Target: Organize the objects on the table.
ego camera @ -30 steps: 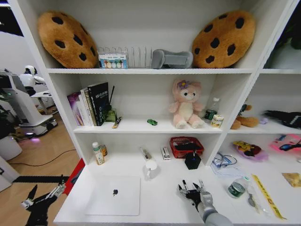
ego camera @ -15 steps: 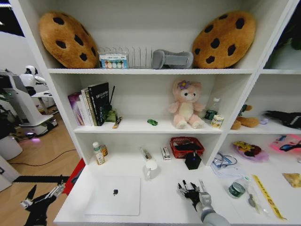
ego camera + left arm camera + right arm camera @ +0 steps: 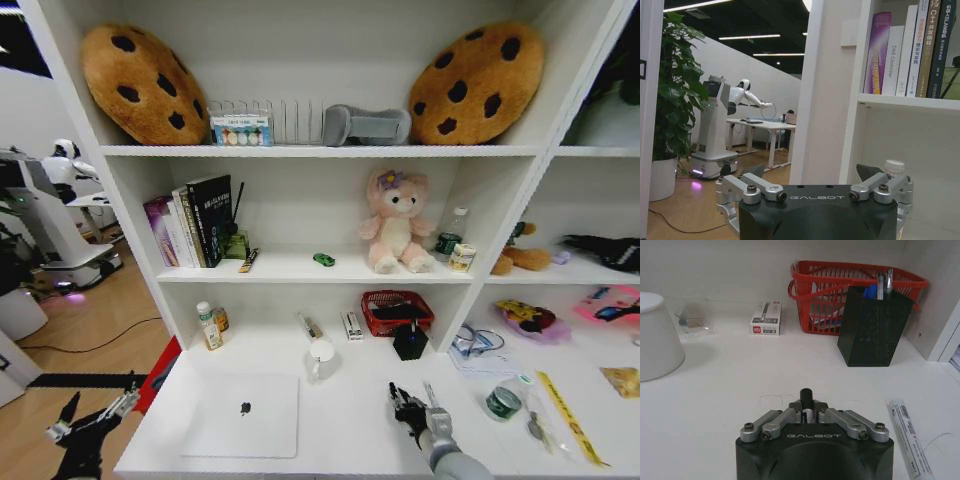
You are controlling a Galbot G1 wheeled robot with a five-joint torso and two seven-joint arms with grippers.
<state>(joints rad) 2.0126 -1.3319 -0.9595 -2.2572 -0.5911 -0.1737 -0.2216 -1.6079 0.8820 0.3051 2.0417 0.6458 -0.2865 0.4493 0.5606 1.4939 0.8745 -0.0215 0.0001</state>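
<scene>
My right gripper (image 3: 408, 405) is low over the white table (image 3: 340, 430), right of centre. In the right wrist view my right gripper (image 3: 806, 412) is shut on a white pen with a black cap (image 3: 805, 399). A second white pen (image 3: 910, 440) lies on the table beside it, also seen as the pen (image 3: 430, 394). The silver laptop (image 3: 241, 415) lies closed at the front left. A tiny green toy car (image 3: 323, 259) sits on the middle shelf. My left gripper (image 3: 85, 425) hangs open off the table's left end, and the left gripper (image 3: 815, 189) faces the shelf's side.
A black mesh pen holder (image 3: 870, 326) with pens stands ahead of my right gripper, in front of a red basket (image 3: 840, 295). A white mug (image 3: 657, 335) and a small box (image 3: 766, 318) are nearby. A yellow ruler (image 3: 568, 416) and a bottle (image 3: 503, 399) lie to the right.
My right gripper's fingers were spread over the pen and have now closed on it. The left arm has not moved.
</scene>
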